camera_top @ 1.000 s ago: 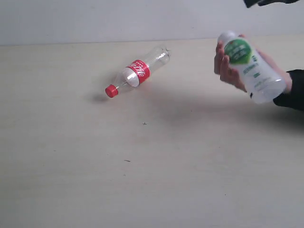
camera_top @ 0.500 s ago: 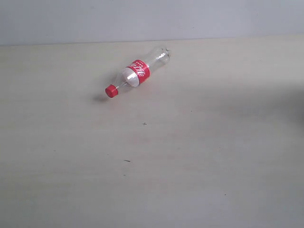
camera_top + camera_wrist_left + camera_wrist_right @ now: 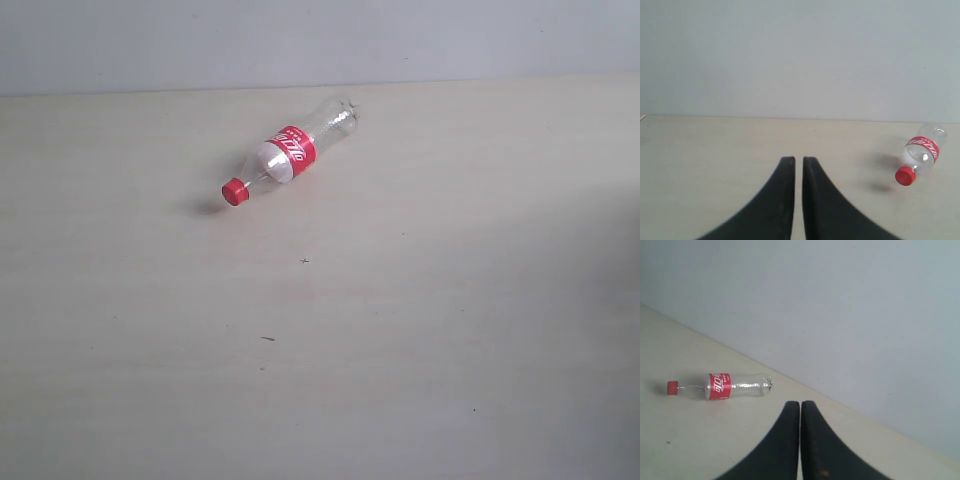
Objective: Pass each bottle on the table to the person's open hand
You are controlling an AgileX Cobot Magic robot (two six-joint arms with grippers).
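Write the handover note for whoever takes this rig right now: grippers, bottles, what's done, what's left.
Left gripper: shut, empty.
Right gripper: shut, empty.
Bottles: only the red-label bottle is in view. It lies on its side on the table, cap toward the left of the exterior view, clear of both grippers.
Done: no other bottle shows on the table.
Left: pick up that bottle and hand it over. No open hand is in view now.

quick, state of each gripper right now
left gripper: closed, holding nothing
right gripper: closed, holding nothing
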